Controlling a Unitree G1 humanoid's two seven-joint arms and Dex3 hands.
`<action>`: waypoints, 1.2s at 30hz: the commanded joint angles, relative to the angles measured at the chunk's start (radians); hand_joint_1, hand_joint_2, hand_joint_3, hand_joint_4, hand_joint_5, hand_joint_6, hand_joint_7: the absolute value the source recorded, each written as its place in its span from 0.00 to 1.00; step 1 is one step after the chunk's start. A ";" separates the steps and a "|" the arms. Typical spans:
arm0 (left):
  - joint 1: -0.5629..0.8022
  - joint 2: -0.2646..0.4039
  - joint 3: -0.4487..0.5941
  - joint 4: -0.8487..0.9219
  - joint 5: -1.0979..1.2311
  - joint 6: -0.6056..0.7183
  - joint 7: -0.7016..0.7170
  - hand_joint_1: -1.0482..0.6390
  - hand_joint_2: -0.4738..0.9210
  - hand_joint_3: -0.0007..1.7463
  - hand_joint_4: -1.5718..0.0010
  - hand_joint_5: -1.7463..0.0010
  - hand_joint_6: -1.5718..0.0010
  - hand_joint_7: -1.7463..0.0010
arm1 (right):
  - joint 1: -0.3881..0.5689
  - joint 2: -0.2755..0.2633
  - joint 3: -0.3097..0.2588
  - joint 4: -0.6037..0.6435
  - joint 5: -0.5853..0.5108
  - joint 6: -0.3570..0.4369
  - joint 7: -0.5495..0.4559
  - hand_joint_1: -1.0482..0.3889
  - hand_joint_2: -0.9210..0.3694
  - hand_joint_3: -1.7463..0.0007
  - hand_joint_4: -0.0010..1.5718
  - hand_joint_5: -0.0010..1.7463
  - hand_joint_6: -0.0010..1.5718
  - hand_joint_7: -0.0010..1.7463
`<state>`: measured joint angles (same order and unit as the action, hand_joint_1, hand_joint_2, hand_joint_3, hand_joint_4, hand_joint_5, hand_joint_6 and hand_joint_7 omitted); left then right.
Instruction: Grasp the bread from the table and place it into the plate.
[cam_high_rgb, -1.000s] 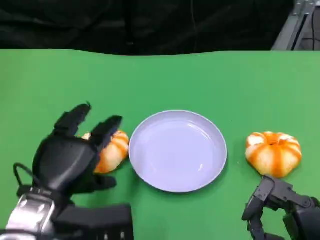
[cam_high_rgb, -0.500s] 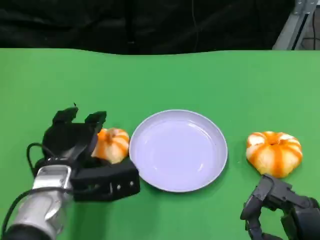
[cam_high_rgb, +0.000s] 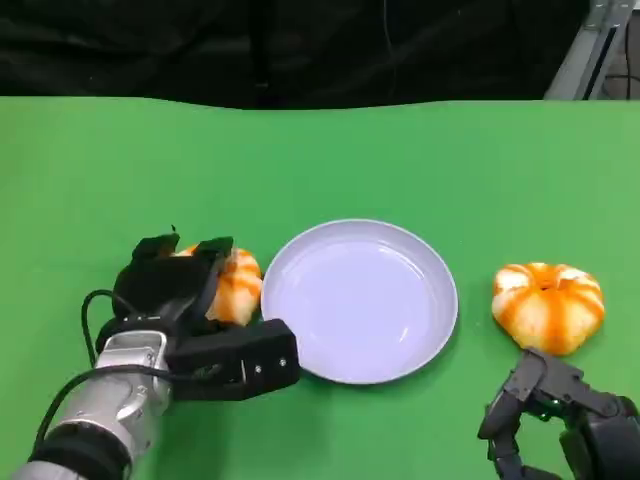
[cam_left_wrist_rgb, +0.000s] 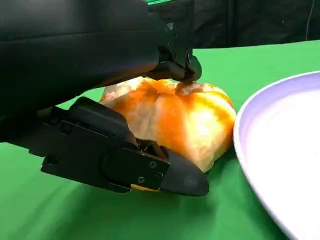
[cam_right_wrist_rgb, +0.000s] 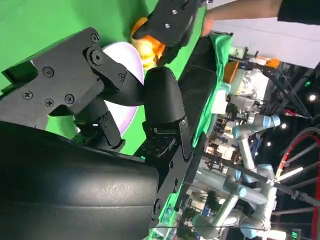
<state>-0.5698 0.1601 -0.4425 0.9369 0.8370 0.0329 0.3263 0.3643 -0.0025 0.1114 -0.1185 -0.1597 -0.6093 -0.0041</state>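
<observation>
Since the earlier frames the left hand (cam_high_rgb: 178, 283) has come down and moved a little toward the plate (cam_high_rgb: 300, 355), and its fingers, which were spread above the left bread (cam_high_rgb: 238, 285) one second ago, are now lowered around it, still open. In the head view the hand covers the near and left part of this bread, and only its orange and white right side shows, just beside the left rim of the plate. The left wrist view shows the fingers not yet gripping: one black finger (cam_left_wrist_rgb: 172, 62) is over the top of the bread (cam_left_wrist_rgb: 185, 120) and another part of the hand lies under its near side, but I cannot tell if the bread still sits on the green desk (cam_left_wrist_rgb: 75, 215) or is already lifted a little. The pale lilac plate (cam_left_wrist_rgb: 250, 150) is close beside it, touching it.

The second bread (cam_high_rgb: 548, 305) lies on the desk to the right of the plate, apart from it. The right hand (cam_high_rgb: 560, 415) stays low at the near right corner, just in front of this bread, with its fingers curled and holding nothing. The right wrist view shows the right hand (cam_right_wrist_rgb: 125, 95) from behind, with the plate (cam_right_wrist_rgb: 122, 65) beyond it.
</observation>
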 joint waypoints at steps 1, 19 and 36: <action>-0.007 0.004 -0.022 0.042 -0.022 -0.001 0.012 0.10 1.00 0.02 0.93 0.88 0.80 0.99 | 0.000 -0.004 -0.007 -0.002 0.000 0.000 -0.012 0.63 0.32 0.30 0.53 1.00 0.48 0.89; 0.021 0.033 0.007 0.033 -0.147 -0.055 0.022 0.54 1.00 0.03 0.36 0.82 0.41 0.94 | -0.004 -0.006 -0.009 0.010 0.005 -0.021 -0.025 0.65 0.30 0.32 0.52 1.00 0.47 0.90; 0.000 0.085 0.052 -0.024 -0.197 -0.155 0.149 0.61 0.98 0.11 0.53 0.00 0.67 0.01 | -0.010 -0.023 -0.019 0.025 0.032 -0.023 -0.003 0.65 0.29 0.34 0.52 1.00 0.47 0.90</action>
<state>-0.5671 0.2114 -0.4064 0.9394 0.6396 -0.1287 0.4574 0.3568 -0.0076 0.1026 -0.1016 -0.1436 -0.6154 -0.0139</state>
